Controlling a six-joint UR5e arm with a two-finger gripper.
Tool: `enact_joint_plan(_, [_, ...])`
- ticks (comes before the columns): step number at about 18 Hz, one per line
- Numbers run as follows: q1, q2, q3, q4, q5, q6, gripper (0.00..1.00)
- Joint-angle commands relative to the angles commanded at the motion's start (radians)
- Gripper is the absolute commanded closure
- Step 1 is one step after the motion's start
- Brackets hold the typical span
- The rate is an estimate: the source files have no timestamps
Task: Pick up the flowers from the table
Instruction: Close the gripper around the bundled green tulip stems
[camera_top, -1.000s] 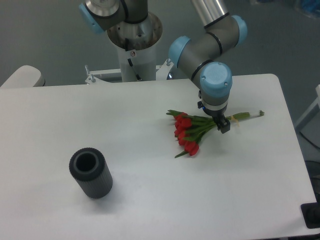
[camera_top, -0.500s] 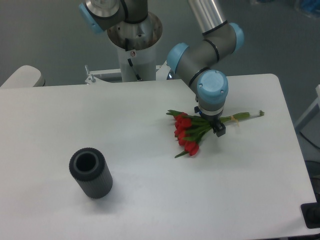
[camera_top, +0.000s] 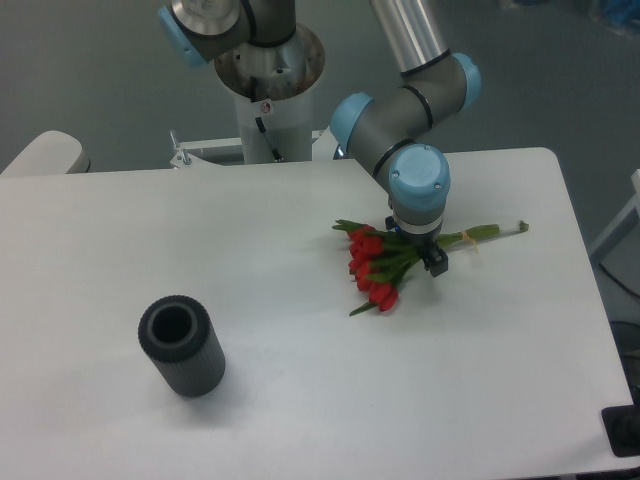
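Flowers: the flowers (camera_top: 380, 262) lie flat on the surface (camera_top: 300, 400), in its right half and nearer the far edge than the near one. The red buds fan toward the near-left, and the thin green stems run right toward the right edge, ending short of it.

End effector: my end effector (camera_top: 428, 257) hangs straight down over the bunch where the leaves narrow into the stems. Its blue-capped wrist hides most of it from the camera. Only 1 dark fingertip shows, just on the near side of the stems. My fingers are apart, not gripping the stems.

Contact: the dark tip looks level with the stems and right against them, but whether it touches them is not clear from this view.

Arm: my grey links with blue joint caps come down from the pedestal beyond the far edge and bend over the right half of the surface.

Cylinder: 1 dark grey ribbed cylinder (camera_top: 182, 347) stands in the near-left part of the surface, its open end facing up and tipped a little toward the far-left. It is well apart from the flowers.

Surface: white, smooth, with rounded corners.
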Motion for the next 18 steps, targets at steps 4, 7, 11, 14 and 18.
enact_joint_plan(4, [-0.002,0.000,-0.003,0.000,-0.012,-0.002,0.00])
enact_joint_plan(7, [-0.006,-0.002,-0.009,0.000,-0.034,-0.003,0.00])
enact_joint_plan(11, [-0.006,-0.003,-0.012,0.000,-0.037,-0.002,0.00])
enact_joint_plan(14, [-0.006,-0.008,-0.012,0.000,-0.035,0.000,0.00])
enact_joint_plan(18, [-0.006,-0.008,-0.009,0.002,-0.037,0.008,0.18])
